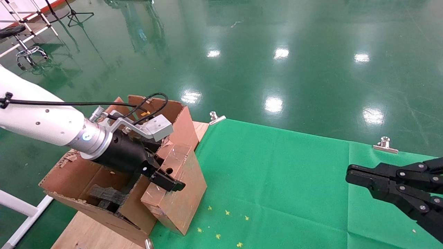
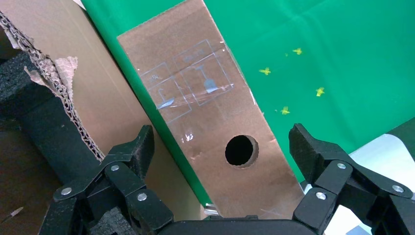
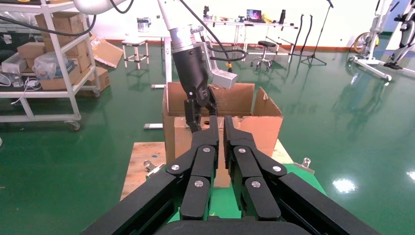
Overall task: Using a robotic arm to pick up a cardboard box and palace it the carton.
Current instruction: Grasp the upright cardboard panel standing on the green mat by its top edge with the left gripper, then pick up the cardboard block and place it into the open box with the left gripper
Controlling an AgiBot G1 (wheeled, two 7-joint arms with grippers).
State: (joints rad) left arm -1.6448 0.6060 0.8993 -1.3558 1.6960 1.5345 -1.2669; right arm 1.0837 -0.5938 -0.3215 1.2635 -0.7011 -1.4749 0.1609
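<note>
The left arm (image 1: 41,121) is reaching forward and down, its gripper (image 2: 220,147) spreading its fingers (image 2: 134,152) wide. The right gripper (image 1: 349,176) is hovering well off to the right, its fingers (image 3: 208,134) pressing together.

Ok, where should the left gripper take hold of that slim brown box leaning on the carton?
Grip the cardboard box across its narrow edge near the round hole, coming from above. It stands on end against the carton, so only that thin edge fits between the left gripper's open fingers, already straddling it.
</note>
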